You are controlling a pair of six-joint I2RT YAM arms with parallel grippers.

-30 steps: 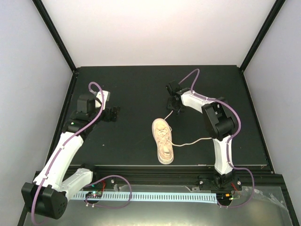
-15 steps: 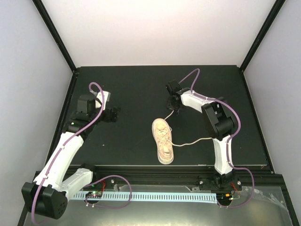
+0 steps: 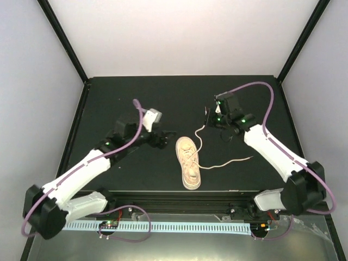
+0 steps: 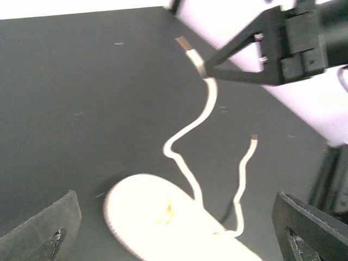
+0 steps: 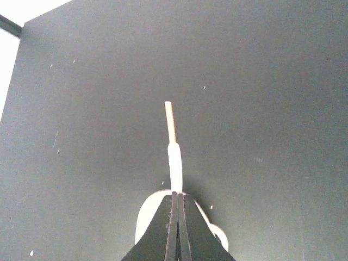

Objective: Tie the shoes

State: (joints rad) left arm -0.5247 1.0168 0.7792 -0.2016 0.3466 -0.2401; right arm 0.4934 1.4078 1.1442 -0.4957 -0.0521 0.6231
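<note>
While the right gripper [image 3: 207, 115] is pinched tight on the tip of one lace [image 4: 187, 128], the sneaker [image 3: 188, 162] lies back toward the bases and slightly to its left, long axis near-to-far, with the wide-spread left gripper [image 3: 168, 136] close beside its far end.

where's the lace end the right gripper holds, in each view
top external: lace end right of centre, above shoe.
left wrist: top centre, in right gripper.
right wrist: centre, poking out of the gripper.
shared landmark: the right gripper.
</note>
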